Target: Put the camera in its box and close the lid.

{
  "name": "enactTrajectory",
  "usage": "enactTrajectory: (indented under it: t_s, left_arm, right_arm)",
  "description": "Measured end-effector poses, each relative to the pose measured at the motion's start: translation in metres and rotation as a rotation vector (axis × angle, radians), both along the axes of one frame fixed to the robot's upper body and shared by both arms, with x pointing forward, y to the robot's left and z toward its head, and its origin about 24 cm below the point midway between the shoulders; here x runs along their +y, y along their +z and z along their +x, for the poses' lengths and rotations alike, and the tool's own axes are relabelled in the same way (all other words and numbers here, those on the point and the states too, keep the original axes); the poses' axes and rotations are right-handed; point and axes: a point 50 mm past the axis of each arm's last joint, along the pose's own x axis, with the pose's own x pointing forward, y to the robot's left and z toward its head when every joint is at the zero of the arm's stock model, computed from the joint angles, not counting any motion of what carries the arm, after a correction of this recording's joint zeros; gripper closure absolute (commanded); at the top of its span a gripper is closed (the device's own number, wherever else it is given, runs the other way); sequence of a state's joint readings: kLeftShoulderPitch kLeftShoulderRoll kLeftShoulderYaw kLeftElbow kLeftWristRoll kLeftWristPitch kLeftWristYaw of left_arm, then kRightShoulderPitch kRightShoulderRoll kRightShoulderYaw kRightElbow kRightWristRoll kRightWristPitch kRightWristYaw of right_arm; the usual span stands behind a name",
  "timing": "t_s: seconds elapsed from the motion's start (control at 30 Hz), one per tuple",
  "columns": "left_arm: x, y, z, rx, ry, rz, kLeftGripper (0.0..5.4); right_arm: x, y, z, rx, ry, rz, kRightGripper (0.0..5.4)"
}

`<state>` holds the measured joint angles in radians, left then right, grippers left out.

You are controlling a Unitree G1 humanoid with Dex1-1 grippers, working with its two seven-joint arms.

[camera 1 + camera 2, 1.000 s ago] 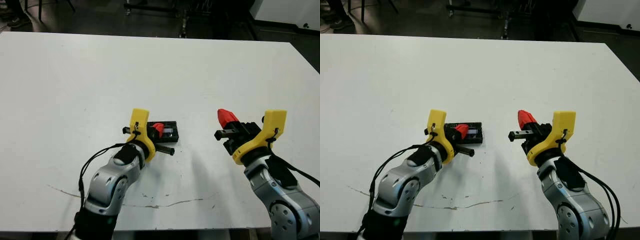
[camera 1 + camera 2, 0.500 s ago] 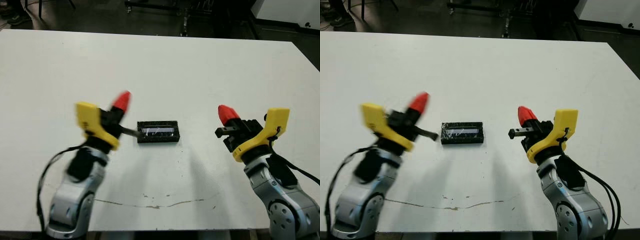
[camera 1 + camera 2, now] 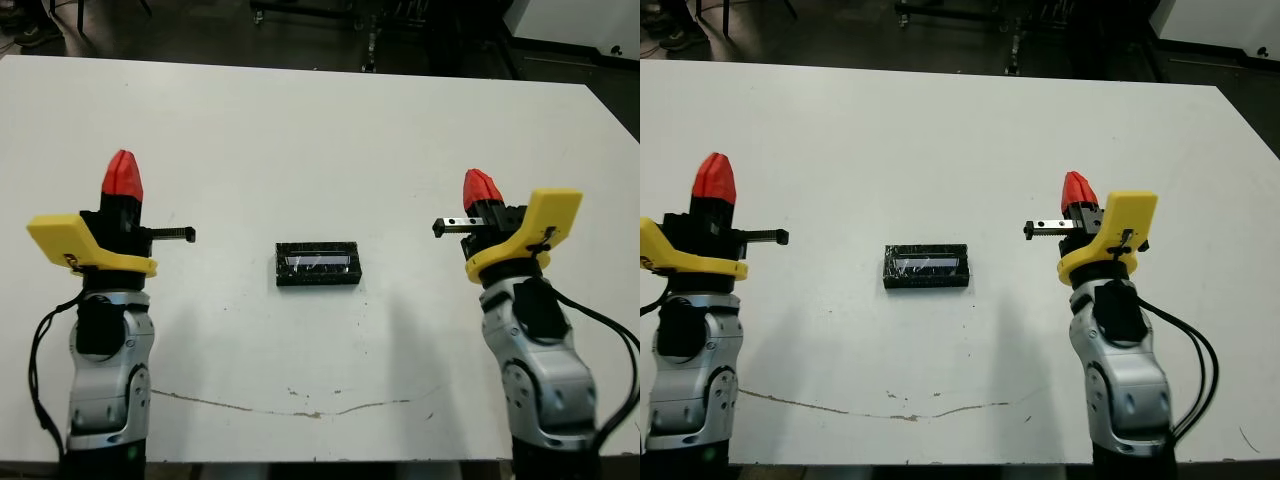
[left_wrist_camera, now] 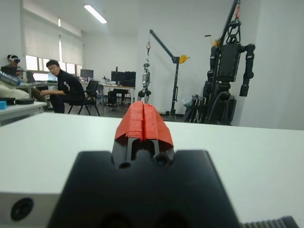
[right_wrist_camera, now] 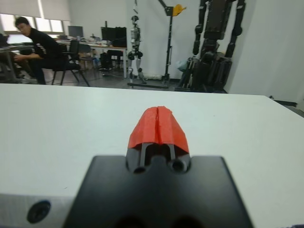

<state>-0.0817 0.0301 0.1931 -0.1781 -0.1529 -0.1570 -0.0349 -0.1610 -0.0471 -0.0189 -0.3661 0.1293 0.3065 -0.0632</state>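
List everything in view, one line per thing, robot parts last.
lid: one, glossy speckled black, flat on the table between the two grippers, touched by neither.
table: one, white, a thin dark scratch near its front edge.
people: two, seated at desks far beyond the table.
humanoid robots: at least two, one dark, one silver, on stands in the background.
left gripper: one, red-tipped, shut, raised left of the lid.
right gripper: one, red-tipped, shut, raised right of the lid.
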Motion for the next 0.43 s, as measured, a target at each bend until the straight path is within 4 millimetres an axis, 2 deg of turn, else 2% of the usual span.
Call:
enactTrajectory:
  t_s: [0.13,0.43]
  left_arm:
    - [0.0013,-0.0062,0.0035,0.024,0.012,-0.016,5.39]
    - [0.0011,-0.0058,0.0079,0.038,0.008,-0.053,5.39]
  right_arm:
    - [-0.0037,0.0019,0.0029,-0.014,-0.022,0.001,5.40]
    - [-0.0105,0.0003,0.0064,-0.007,-0.049,0.007,5.40]
